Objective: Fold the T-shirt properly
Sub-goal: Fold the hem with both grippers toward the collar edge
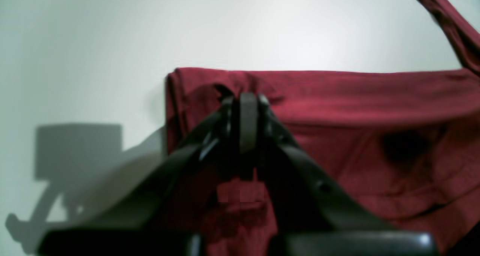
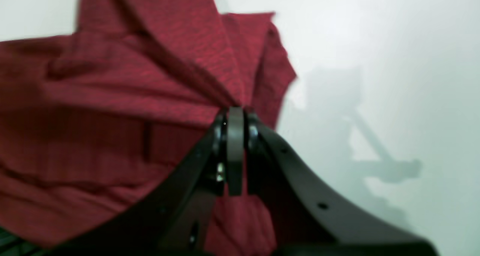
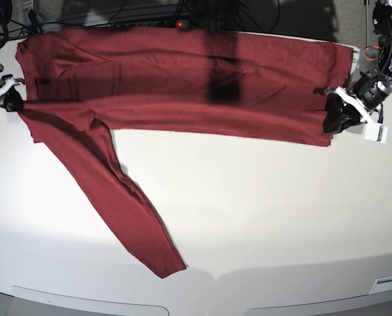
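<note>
The dark red T-shirt [image 3: 183,92] lies stretched across the far part of the white table [image 3: 248,210], folded into a long band. One long sleeve [image 3: 117,197] trails toward the front left. My left gripper [image 3: 332,118] is shut on the shirt's edge at the base view's right; in the left wrist view its fingertips [image 1: 247,98] pinch the fabric [image 1: 356,110] near a folded corner. My right gripper [image 3: 12,100] is shut on the shirt's edge at the base view's left; in the right wrist view its gripper [image 2: 235,115] clamps bunched cloth [image 2: 112,98].
Cables and a device with a red light [image 3: 180,25] sit behind the table's far edge. The table's front edge [image 3: 202,280] runs along the bottom. White table surface lies in front of the shirt on the right [image 3: 281,210].
</note>
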`<action>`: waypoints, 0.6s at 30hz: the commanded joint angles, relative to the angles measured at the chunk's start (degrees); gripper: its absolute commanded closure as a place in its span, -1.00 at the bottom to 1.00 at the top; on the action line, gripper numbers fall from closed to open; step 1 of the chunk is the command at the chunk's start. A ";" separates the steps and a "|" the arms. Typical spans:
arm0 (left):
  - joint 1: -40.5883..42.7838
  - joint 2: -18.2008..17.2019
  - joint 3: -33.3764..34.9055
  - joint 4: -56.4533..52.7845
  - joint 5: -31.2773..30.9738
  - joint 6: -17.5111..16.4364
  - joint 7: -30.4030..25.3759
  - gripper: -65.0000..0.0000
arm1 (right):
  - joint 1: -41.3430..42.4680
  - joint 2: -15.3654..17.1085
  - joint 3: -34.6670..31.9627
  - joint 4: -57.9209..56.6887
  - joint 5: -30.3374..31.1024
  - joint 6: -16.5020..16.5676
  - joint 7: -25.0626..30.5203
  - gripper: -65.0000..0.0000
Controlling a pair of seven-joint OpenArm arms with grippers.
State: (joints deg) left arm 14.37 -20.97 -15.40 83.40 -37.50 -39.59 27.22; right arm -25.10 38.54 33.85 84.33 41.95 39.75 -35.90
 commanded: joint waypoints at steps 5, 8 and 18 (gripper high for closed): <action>0.11 -0.96 -0.44 0.98 -0.04 -0.41 2.93 1.00 | 0.15 -1.36 2.58 0.70 -4.57 0.25 1.81 1.00; 0.11 -0.98 -0.44 0.98 -0.02 -0.41 3.34 1.00 | 0.17 -2.43 2.58 0.66 -4.50 0.25 1.77 1.00; 0.07 -0.98 -0.44 0.98 4.72 -0.41 3.19 0.98 | 0.68 -3.61 2.56 0.66 -3.76 0.25 2.03 0.31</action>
State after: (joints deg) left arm 14.92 -20.97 -15.40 83.40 -31.75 -39.57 31.73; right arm -24.73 33.63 35.66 84.31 37.23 39.72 -35.38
